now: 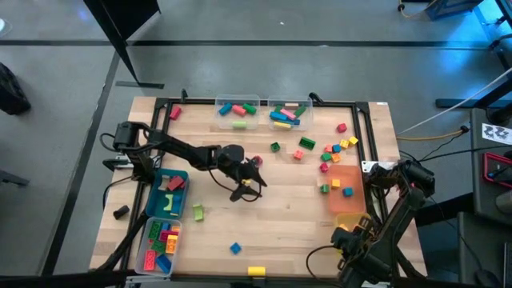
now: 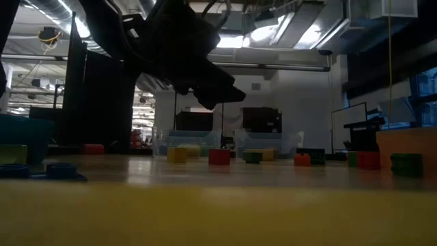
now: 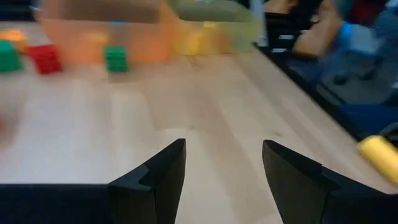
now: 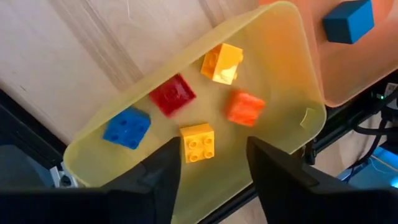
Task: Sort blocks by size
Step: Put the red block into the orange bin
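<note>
Left gripper (image 3: 224, 180) jaws apart, empty, above table (image 3: 205, 106)

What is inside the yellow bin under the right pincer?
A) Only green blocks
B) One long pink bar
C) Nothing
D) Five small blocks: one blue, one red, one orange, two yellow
D: the right wrist view shows the yellow bin holding a blue block, a red block, an orange block and two yellow blocks.
</note>
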You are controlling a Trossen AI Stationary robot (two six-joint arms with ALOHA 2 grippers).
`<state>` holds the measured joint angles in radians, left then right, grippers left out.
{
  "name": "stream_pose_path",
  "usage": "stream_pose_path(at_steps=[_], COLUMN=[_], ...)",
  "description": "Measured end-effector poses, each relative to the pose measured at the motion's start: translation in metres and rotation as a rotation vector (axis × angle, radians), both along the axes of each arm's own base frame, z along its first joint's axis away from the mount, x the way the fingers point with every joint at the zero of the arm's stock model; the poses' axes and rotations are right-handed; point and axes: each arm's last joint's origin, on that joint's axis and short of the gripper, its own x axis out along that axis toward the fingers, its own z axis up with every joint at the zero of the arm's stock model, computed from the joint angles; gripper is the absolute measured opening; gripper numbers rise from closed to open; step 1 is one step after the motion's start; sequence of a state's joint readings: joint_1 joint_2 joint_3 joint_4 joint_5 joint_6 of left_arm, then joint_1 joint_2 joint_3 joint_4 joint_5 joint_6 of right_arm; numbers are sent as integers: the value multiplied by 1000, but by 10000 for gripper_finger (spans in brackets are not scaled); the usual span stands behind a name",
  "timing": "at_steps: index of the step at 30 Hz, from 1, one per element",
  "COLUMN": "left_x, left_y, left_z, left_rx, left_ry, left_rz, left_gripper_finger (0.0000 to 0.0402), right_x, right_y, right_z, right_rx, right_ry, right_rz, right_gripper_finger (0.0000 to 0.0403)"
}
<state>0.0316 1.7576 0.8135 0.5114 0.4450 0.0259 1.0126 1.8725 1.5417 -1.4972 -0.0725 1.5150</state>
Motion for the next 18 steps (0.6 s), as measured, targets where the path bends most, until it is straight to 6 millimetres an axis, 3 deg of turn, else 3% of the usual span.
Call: stream_pose_path(at_steps=[4, 8, 11, 18], left_x=[1, 1, -3, -9], left_y=[11, 27, 37, 41], left_z=[1, -1, -4, -22], left_rx=[98, 256, 263, 167], left_ry=[-16, 7, 73, 228], left_rz=[131, 427, 638, 723], left_gripper_finger=[198, 198, 198, 198], right_x=[0, 1, 2, 4], right_y=[0, 0, 0, -1], right_z=[0, 0, 0, 0], right_rx=[4, 0, -18, -63], right_ry=[-3, -13, -43, -120], right_rz=[0, 2, 5, 27], right_gripper_finger=[203, 209, 209, 209])
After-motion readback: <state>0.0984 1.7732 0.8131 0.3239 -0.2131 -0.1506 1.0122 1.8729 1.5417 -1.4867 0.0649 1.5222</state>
